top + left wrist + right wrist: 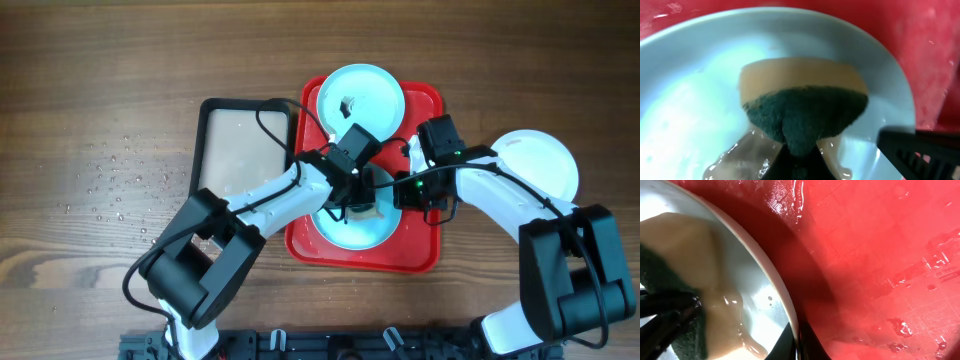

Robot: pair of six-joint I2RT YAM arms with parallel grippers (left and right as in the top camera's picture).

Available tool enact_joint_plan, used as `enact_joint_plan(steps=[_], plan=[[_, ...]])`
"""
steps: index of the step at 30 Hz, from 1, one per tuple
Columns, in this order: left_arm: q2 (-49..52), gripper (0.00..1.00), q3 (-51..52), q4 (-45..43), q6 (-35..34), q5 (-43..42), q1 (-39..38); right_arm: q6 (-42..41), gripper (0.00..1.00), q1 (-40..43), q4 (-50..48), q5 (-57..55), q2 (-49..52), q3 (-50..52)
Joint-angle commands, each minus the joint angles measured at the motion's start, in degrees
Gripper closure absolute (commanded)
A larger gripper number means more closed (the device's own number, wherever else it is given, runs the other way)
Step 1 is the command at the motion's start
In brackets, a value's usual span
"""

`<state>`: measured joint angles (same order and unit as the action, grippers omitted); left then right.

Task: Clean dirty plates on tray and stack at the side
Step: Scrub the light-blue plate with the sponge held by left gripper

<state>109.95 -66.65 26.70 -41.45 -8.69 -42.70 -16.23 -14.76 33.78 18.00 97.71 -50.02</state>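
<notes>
The red tray (pixel 425 255) holds two pale plates. The far plate (pixel 375 85) has a dark smear at its centre. My left gripper (pixel 358 200) is shut on a tan sponge with a green scouring side (pixel 805 105) and presses it on the near plate (pixel 345 235), where brown liquid spreads. My right gripper (pixel 415 190) is shut on that near plate's right rim (pixel 785 307), one finger on each side. A third plate (pixel 545 160) lies on the table right of the tray.
A smaller black-rimmed tray with a beige inside (pixel 240 150) lies left of the red tray. Water drops (pixel 115 180) spot the wooden table at the left. The red tray floor (pixel 880 255) is wet.
</notes>
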Motion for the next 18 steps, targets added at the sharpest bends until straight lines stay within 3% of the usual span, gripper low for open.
enact_joint_plan(steps=[1, 7, 9, 12, 18], plan=[[3.1, 0.96, 0.0, 8.2, -7.0, 10.4, 3.4, -0.6, 0.96, -0.2, -0.1, -1.2, 1.9, 0.6], [3.1, 0.96, -0.5, 15.3, 3.5, 22.4, 9.2, -0.8, 0.96, -0.2, -0.2, -1.3, 1.9, 0.6], [3.1, 0.96, -0.5, 14.6, 4.3, 16.5, 9.0, -0.8, 0.96, -0.2, -0.3, -1.3, 1.9, 0.6], [3.2, 0.96, -0.1, 8.8, 6.6, -5.9, 6.6, -0.9, 0.96, -0.2, -0.2, -1.4, 1.9, 0.6], [3.3, 0.96, 0.3, 3.2, 4.6, -15.6, -1.3, -2.0, 0.96, -0.2, -0.2, -1.4, 1.9, 0.6]])
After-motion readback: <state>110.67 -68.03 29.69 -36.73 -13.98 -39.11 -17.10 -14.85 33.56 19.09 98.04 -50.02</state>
